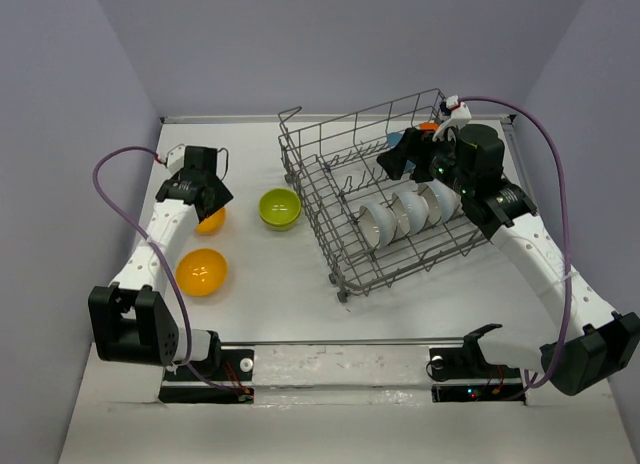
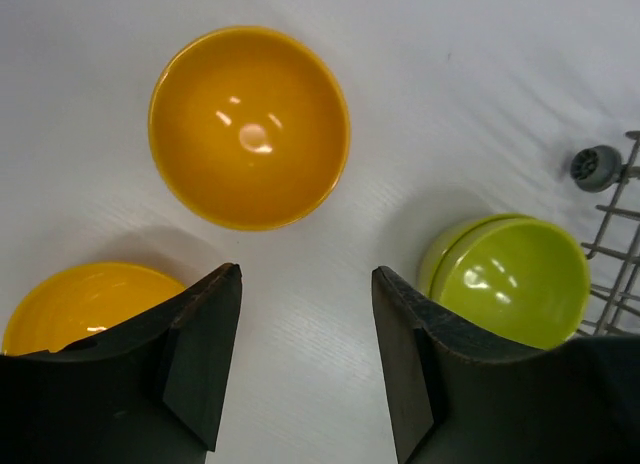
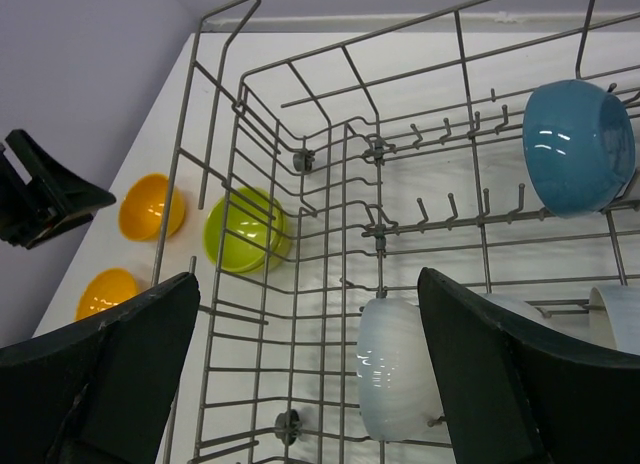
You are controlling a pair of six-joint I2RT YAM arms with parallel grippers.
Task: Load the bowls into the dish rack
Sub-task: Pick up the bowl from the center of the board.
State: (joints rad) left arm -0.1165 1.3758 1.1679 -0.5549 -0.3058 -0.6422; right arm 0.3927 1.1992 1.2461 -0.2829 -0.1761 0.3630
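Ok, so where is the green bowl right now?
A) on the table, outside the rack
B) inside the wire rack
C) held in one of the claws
A: the green bowl sits on the table beside the rack, outside its wires.

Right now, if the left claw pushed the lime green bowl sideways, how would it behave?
The lime green bowl looks glossy and rigid, so it would probably slide on the smooth table rather than flex. Its doubled rim hints at two nested bowls that might separate.
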